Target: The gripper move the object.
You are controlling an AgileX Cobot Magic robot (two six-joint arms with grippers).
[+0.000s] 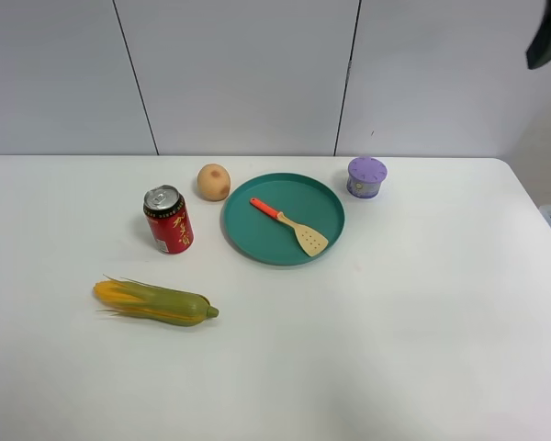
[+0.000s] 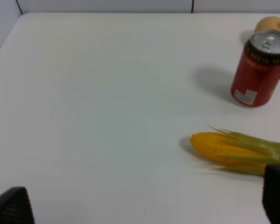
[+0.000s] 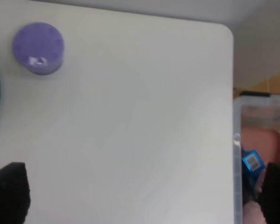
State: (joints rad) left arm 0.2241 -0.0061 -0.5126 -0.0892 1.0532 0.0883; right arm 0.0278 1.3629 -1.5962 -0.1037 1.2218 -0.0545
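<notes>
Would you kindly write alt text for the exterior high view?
A small spatula lies on a teal plate on a white table. Left of the plate stand a red can and a round fruit; a corn cob lies nearer.

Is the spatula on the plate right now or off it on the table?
On the plate. The spatula lies flat inside the green plate, orange handle toward the back, tan blade near the front right rim. No gripper touches it.

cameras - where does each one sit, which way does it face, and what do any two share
Exterior high: mounted above, looking down at the table; a dark arm part shows top right.
Left wrist: on the left arm, facing can and corn; fingertips show.
Right wrist: faces the purple container; fingertips show.
The can appears in the exterior and left wrist views.
</notes>
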